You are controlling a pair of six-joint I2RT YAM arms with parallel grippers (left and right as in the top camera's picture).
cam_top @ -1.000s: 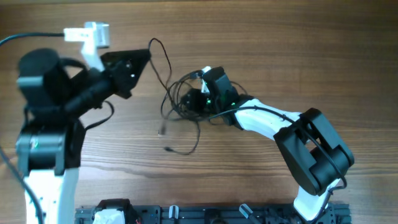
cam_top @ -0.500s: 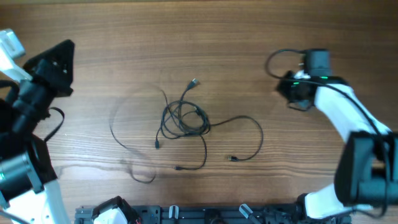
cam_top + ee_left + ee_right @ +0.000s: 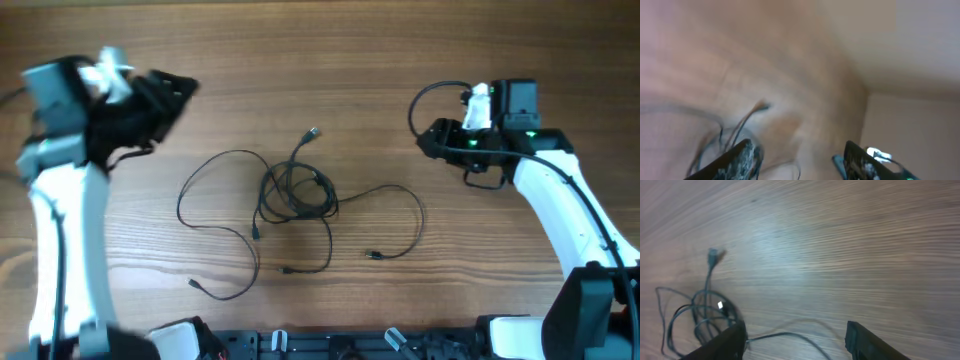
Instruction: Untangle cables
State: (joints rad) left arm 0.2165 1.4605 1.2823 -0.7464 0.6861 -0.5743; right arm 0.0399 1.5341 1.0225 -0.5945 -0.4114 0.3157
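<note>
cables [image 3: 295,190] lie mid-bench [image 3: 420,40]: a tight clump at the centre, one long loop [image 3: 200,190] trailing out to the robot's left and a second loop [image 3: 410,215] to its right. a silver plug [image 3: 313,132] pokes out of the clump toward the far edge. the left gripper [image 3: 178,88] hangs near the far left corner and the right gripper [image 3: 430,138] is off to the right, both well apart from the cords. in each wrist view the jaws stand apart with nothing between them — open and empty.

the step in hand, as i judge it, is choosing where to take hold. going for the clump itself would likely only cinch it. better to take a single strand just outside the knot on each side, or one free plug end, and close only once one cord alone sits between the fingers. then draw the two apart slowly and low along the bench, easing off if the clump tightens instead of loosening. the left wrist view is smeared, so i would let that arm settle before trusting its aim.
</note>
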